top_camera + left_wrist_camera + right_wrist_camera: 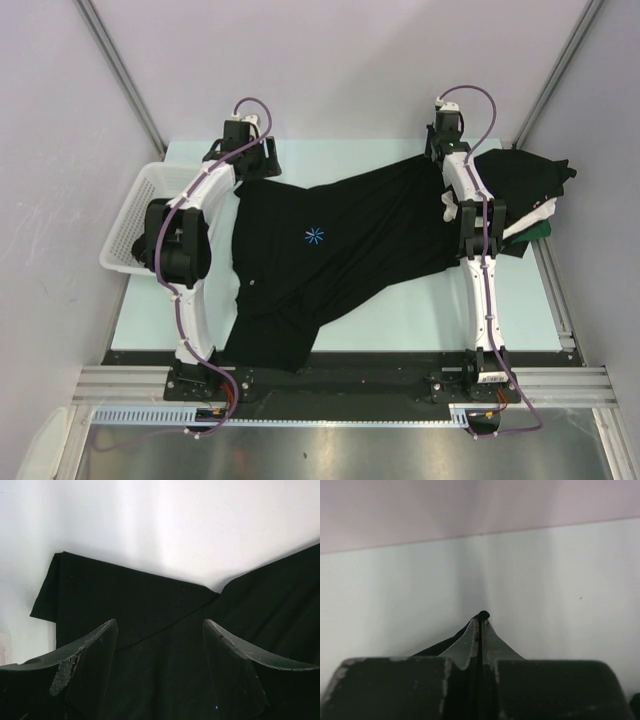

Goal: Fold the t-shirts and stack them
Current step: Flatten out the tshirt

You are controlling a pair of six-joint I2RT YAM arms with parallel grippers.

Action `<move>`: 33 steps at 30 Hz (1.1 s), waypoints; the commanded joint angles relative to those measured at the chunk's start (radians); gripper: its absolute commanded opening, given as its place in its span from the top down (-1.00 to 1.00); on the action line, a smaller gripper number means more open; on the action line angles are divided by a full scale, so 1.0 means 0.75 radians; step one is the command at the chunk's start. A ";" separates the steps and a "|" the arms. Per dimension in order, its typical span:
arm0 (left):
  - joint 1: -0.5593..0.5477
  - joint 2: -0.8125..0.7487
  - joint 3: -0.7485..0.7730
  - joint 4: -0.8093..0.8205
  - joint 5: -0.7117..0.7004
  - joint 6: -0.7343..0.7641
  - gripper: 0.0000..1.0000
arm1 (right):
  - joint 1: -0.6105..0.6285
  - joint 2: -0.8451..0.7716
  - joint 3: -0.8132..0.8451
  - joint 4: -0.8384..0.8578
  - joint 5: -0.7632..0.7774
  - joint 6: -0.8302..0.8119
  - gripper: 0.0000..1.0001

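At the centre of the surface (430, 310): black t-shirt (330, 250) with a small blue starburst mark (314, 236), lying chest-up but skewed. Its far-right corner is drawn out toward the right arm and its near sleeve lies spread out at the front edge. The right gripper (480, 625) is pressed together on a thin nub of black cloth at that far corner. Only a sliver shows past the tips, so the hold is judged shallow. The left gripper (159, 626) is spread over the far-left sleeve (100, 590), holding nothing. Step in hand, as judged: flattening the shirt before the first fold. To do it well, the left should take the sleeve edge in a single layer. Both should then draw apart evenly and low so the body lies flat; a hard tug could slip the right pinch. Cloth: matte, limp knit, creasing in soft ridges. Far right: stack (525, 190) of folded shirts, black over white over green. Far left: white mesh basket (130, 225), rigid plastic lattice.
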 commanded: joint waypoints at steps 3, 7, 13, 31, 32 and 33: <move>0.010 0.025 0.046 0.051 0.019 -0.048 -0.50 | -0.015 0.029 0.067 0.262 0.119 -0.032 1.00; 0.010 0.082 0.101 0.012 -0.046 -0.073 -0.50 | -0.030 0.027 0.069 0.268 0.125 -0.032 1.00; 0.023 0.232 0.287 -0.153 -0.200 -0.132 -0.51 | -0.034 0.001 0.037 0.262 0.123 -0.032 1.00; 0.115 0.500 0.627 -0.467 -0.257 -0.253 -0.49 | -0.011 -0.093 -0.080 0.217 0.105 -0.032 1.00; 0.115 0.504 0.627 -0.469 -0.245 -0.255 -0.48 | -0.011 -0.095 -0.080 0.215 0.103 -0.034 1.00; 0.117 0.510 0.627 -0.467 -0.229 -0.257 -0.47 | -0.011 -0.097 -0.080 0.213 0.103 -0.032 1.00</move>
